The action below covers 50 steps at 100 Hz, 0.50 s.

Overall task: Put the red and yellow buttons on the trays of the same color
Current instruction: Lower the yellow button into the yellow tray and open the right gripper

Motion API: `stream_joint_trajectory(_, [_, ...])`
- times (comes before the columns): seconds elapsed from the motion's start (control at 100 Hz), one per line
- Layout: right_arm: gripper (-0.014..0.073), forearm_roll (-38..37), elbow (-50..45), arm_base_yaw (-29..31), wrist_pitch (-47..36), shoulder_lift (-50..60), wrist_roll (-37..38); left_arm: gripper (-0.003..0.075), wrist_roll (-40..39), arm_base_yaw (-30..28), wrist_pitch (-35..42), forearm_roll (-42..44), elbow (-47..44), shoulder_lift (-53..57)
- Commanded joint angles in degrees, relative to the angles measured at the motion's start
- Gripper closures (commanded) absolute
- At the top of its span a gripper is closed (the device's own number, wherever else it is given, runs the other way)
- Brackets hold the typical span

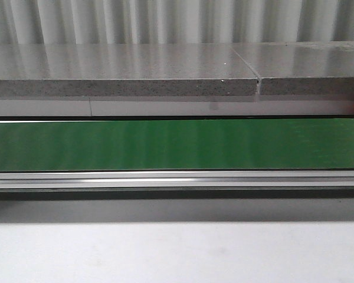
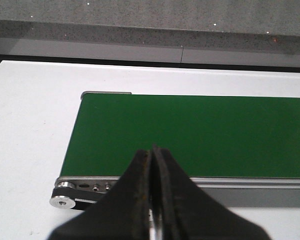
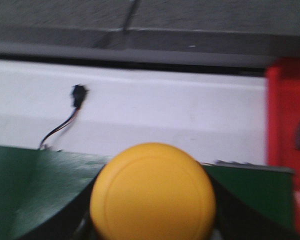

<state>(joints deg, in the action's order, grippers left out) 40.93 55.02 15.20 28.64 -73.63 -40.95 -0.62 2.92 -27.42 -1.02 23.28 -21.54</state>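
Now my right gripper [image 3: 152, 220] is clamped on the yellow button [image 3: 152, 192] over the belt's [image 3: 35, 190] end; the red tray [image 3: 287, 115], blurred, seems adjacent. I'd carry level, seeking yellow. My left gripper [image 2: 152, 165] is together, empty.

No readable text or labels; right-wrist view blurred.

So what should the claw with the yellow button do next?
Probably carry the yellow button off to a yellow tray. The right claw grips it above the green belt, and only a red tray shows nearby, so no yellow one is in view.
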Motion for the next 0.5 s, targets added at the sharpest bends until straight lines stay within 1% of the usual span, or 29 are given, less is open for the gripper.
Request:
stream_joint_trajectory(0.0, [0.0524, 0.6, 1.4, 8.6, 0.7, 3.0, 3.9, 0.0741, -0.1, 0.4, 4.5, -0.6, 1.6, -0.2])
stream_joint_trajectory(0.13, [0.0524, 0.4, 0.9, 20.7, 2.1, 3.0, 7.7, 0.0741, -0.1, 0.4, 4.5, -0.6, 1.6, -0.2])
stream_joint_trajectory(0.18, [0.0524, 0.3, 0.3, 25.7, 1.0, 3.0, 9.6, 0.0741, -0.1, 0.4, 4.5, -0.6, 1.6, -0.2])
stream_joint_trajectory(0.25, [0.0524, 0.3, -0.8, 30.8, -1.8, 2.9, 13.1, 0.0741, -0.1, 0.4, 4.5, -0.6, 1.6, -0.2])
stream_joint_trajectory(0.32, [0.0524, 0.3, -1.7, 34.4, -4.5, 2.8, 15.1, 0.0741, -0.1, 0.4, 4.5, -0.6, 1.6, -0.2])
stream_joint_trajectory(0.37, [0.0524, 0.3, -2.3, 36.0, -6.2, 2.5, 15.2, 0.0741, -0.1, 0.4, 4.5, -0.6, 1.6, -0.2])
stream_joint_trajectory(0.49, [0.0524, -0.7, -3.7, 38.8, -7.6, 2.2, 15.2, 0.0741, -0.1, 0.4, 4.5, -0.6, 1.6, -0.2])
